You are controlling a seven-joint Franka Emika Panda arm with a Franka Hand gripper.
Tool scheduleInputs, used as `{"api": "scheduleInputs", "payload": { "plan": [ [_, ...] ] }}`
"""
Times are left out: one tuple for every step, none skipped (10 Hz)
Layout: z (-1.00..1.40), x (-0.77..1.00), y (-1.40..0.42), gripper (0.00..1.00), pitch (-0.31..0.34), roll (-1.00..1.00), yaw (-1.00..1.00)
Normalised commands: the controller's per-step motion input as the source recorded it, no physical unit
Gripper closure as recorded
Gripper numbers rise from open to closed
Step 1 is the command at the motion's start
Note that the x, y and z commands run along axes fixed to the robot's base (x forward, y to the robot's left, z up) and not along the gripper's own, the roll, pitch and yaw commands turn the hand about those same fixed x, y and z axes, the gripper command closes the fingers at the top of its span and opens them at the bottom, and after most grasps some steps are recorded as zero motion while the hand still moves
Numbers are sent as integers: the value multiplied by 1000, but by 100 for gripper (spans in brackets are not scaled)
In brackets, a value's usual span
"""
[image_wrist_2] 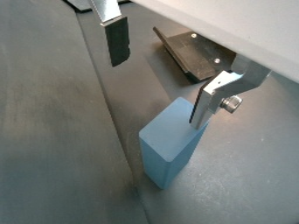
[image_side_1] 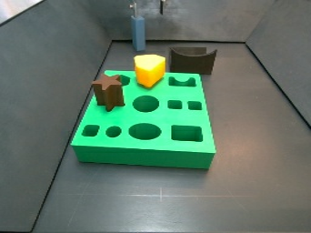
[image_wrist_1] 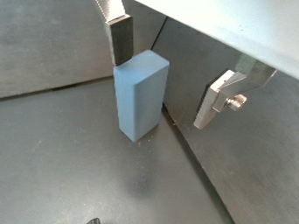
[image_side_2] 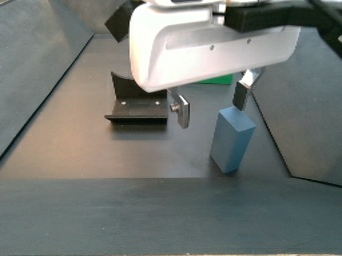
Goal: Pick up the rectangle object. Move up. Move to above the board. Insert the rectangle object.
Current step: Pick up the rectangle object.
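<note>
Gripper [image_side_2: 211, 103] hangs with fingers spread above the upright rectangle object [image_side_2: 233, 141], away from the board [image_side_1: 151, 119] bearing two blocks.

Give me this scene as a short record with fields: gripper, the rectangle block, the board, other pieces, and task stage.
gripper: gripper open, one finger over the block's top, the other off to one side, not visibly touching it
block: blue-grey block upright on the floor, near the back wall, apart from the board
board: green board flat on the floor, many cut-outs
other pieces: yellow block and brown star block standing on the board; dark arch block behind it
fixture: fixture on the floor beside the block
task stage: block not yet gripped or lifted
</note>
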Motion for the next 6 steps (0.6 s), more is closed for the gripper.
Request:
{"api": "scheduleInputs", "payload": {
  "plan": [
    [486, -183, 0, 0, 19, 0, 0],
    [80, -354, 26, 0, 0, 76, 0],
    [0, -417, 23, 0, 0, 110, 0],
    [-20, -234, 0, 0, 0, 86, 0],
    [-414, -31, -14, 0, 9, 119, 0],
    [-863, -3, -3, 0, 0, 124, 0]
  ]
}}
